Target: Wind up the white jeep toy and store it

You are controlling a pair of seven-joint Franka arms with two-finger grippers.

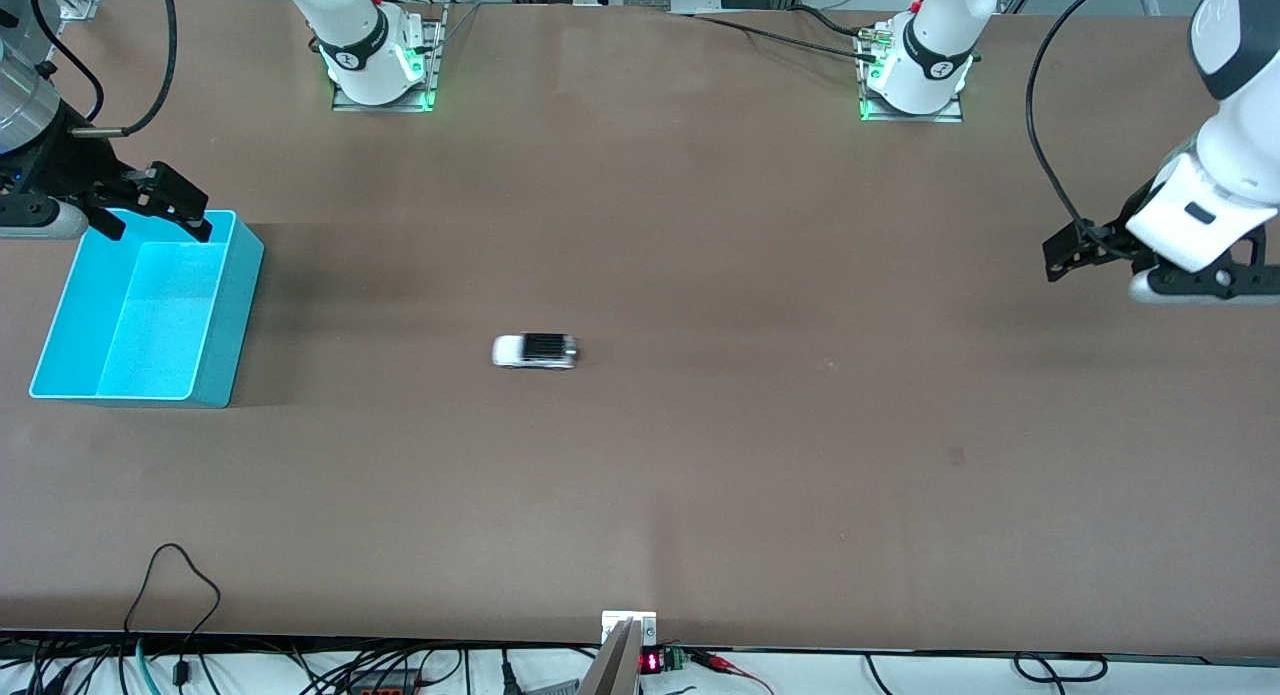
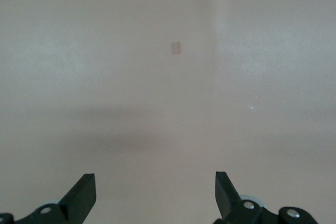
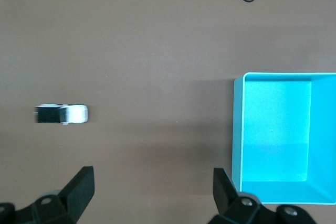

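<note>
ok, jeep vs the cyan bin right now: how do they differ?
Size: the white jeep toy is tiny; the cyan bin is far larger.
Colour: the jeep is white with a black roof panel; the bin is plain cyan.
Place: the jeep sits mid-table, well apart from both grippers; the bin lies at the right arm's end, under the open right gripper.
Shared: both rest on the table, neither held.

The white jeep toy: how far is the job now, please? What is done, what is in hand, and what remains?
Nothing looks done: the white jeep toy stands alone on the table, apart from the cyan bin, which holds nothing. Nothing is in hand either: the right gripper hangs open over the bin's rim, and the left gripper hangs open over bare table at its own end. Picking up, winding and storing the toy all remain.
</note>
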